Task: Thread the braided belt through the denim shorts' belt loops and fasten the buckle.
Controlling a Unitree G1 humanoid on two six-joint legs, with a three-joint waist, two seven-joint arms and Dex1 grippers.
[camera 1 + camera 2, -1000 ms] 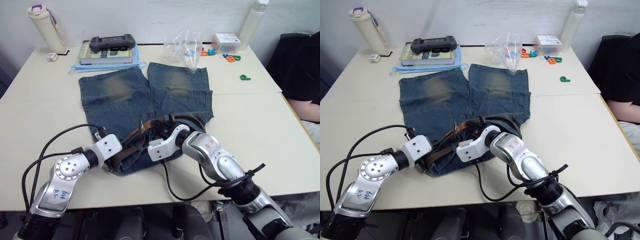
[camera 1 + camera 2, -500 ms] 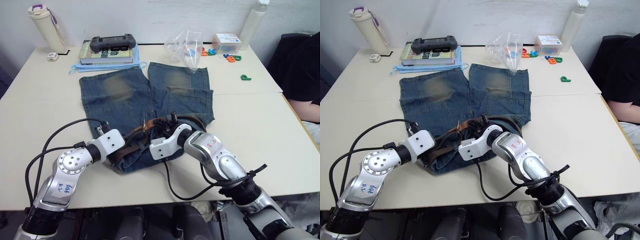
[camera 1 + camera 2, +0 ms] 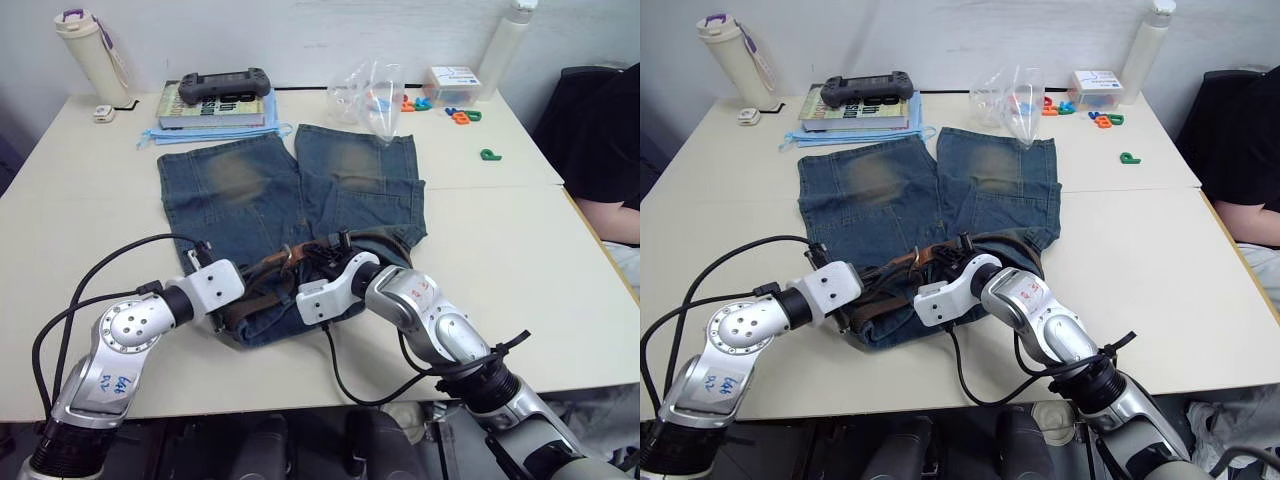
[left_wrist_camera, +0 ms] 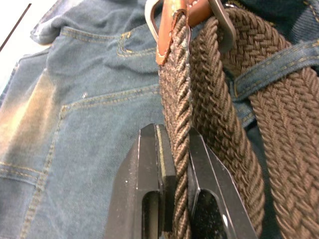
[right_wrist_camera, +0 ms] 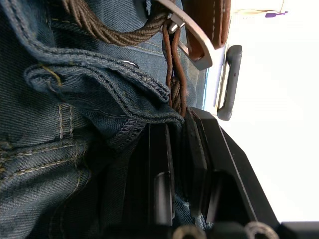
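The denim shorts lie flat on the table, legs pointing away and waistband near me. The braided belt runs along the waistband, and one strand passes under a belt loop. The metal buckle with its tan leather tab lies on the denim just beyond both grippers. My left gripper is shut on a belt strand just short of the buckle. My right gripper is shut on the belt's edge, beside a folded denim hem. The grippers are apart, the left one toward the waistband's left side and the right one near its middle.
A book with a black game controller on it lies beyond the left shorts leg. A bottle stands back left. A plastic bag, coloured letters, a box and another bottle are back right. A person's dark sleeve shows at the right edge.
My left arm has shifted slightly along the waistband and its elbow has swung. Both grippers keep their hold on the belt.
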